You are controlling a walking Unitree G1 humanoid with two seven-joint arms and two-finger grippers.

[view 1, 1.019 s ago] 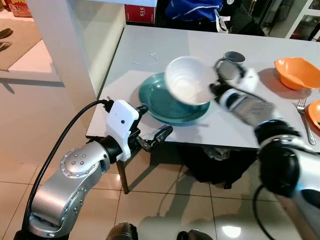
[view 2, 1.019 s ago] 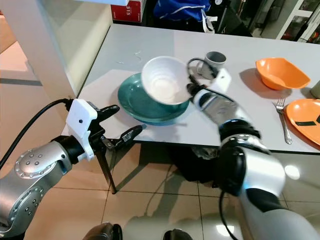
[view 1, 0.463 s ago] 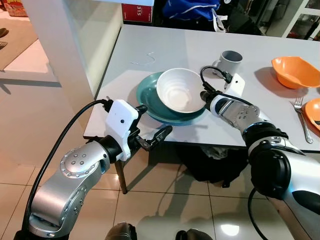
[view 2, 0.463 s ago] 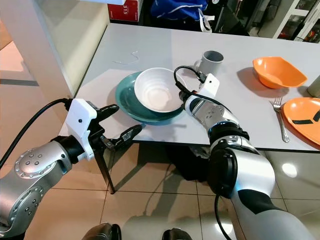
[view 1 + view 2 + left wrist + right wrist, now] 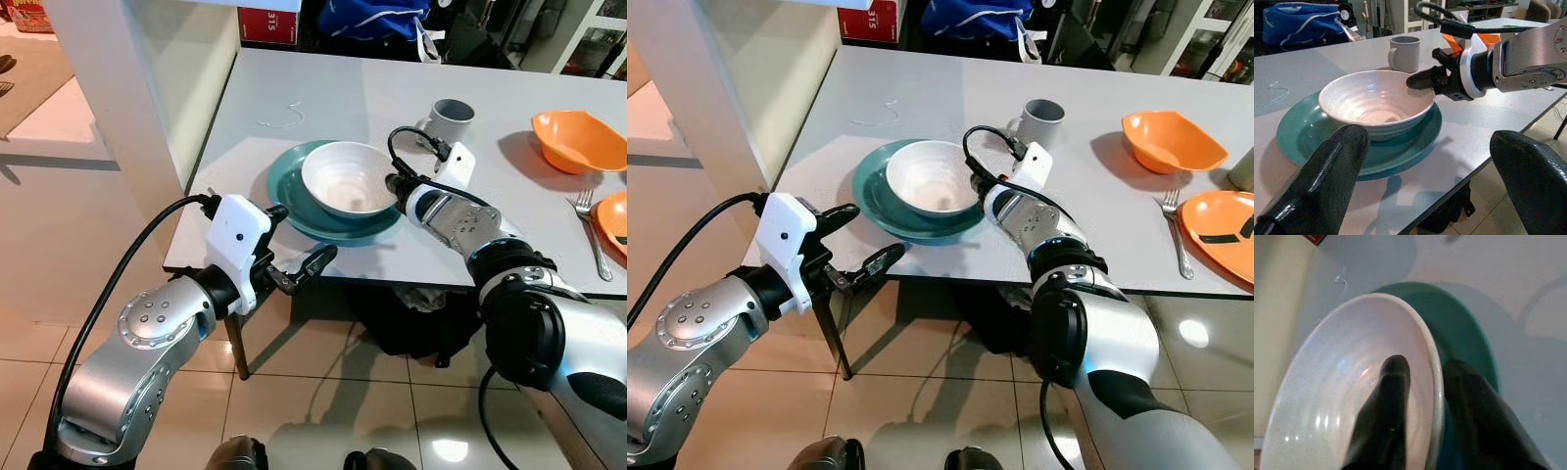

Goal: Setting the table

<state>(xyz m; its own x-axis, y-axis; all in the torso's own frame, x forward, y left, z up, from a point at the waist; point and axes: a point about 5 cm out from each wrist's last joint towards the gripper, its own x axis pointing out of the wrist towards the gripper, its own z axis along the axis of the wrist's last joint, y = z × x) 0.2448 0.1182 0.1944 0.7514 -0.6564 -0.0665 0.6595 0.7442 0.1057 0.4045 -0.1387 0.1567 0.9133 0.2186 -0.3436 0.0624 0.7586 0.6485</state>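
Right gripper (image 5: 1422,431) pinches white bowl (image 5: 349,178) rim, bowl apparently seated on teal plate (image 5: 294,196). Left gripper (image 5: 294,250) open, empty, off table (image 5: 323,88) edge.

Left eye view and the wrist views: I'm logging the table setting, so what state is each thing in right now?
white bowl: upright, sitting in the teal plate, rim pinched by the right gripper
teal plate: flat on the table, near its edge
left gripper: jaws open, hovering off the table edge, holding nothing
grey mug: upright
orange bowl: upright
fork: lying flat
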